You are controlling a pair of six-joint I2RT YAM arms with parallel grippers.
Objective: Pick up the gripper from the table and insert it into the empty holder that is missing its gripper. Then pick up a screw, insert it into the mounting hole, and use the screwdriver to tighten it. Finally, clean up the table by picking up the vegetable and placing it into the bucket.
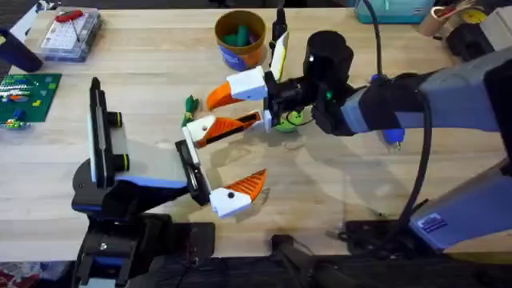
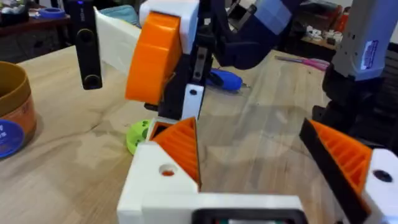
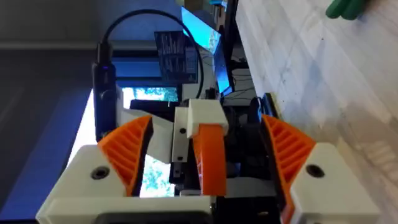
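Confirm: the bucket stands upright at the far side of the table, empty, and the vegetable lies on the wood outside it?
Not quite. The bucket is not empty: the overhead view shows green pieces already inside it. The rest holds. It stands upright at the far side of the table, and the vegetable lies on the wood outside it.

I judge this an electronics or robotics lab; a light wooden counter (image 1: 160,88) carries a green circuit board (image 1: 28,94), a clear box of small parts (image 1: 70,34) and a blue screwdriver (image 2: 224,79); a lit monitor (image 3: 177,53) stands behind.
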